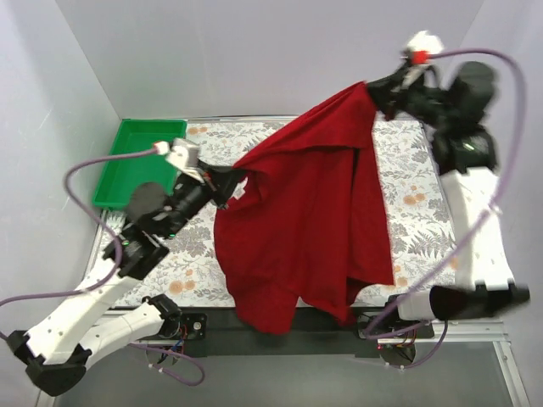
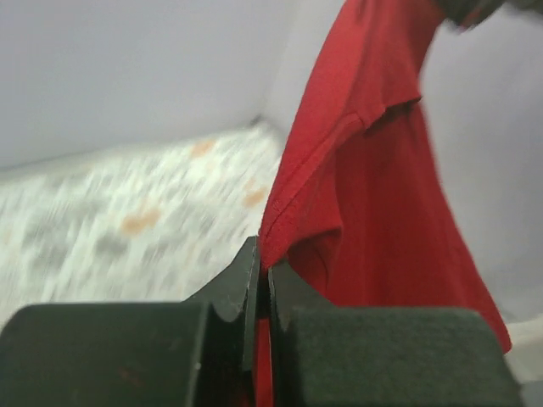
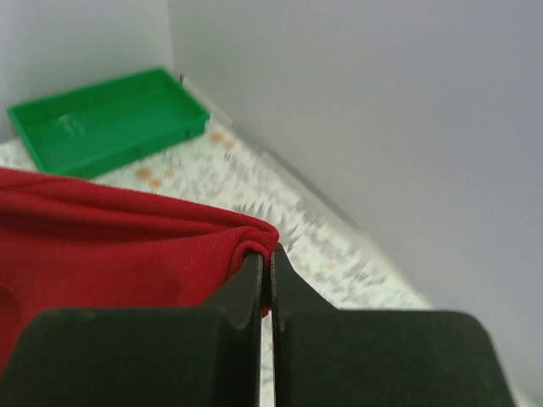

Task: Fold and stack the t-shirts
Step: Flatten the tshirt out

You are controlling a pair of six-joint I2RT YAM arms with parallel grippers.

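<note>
Holding t-shirt [image 1: 314,220] aloft (right arm [image 1: 475,212] higher)

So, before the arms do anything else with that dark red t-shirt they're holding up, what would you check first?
1. Left gripper shut on the dark red cloth t-shirt: ok.
2. Right gripper shut on its bunched edge: ok.
3. Shirt hanging smooth between them: not ok, it drapes in deep folds.
4. Lower hem resting on the floral-patterned table: cannot tell.
5. Green plastic tray apart from the shirt: ok.
</note>
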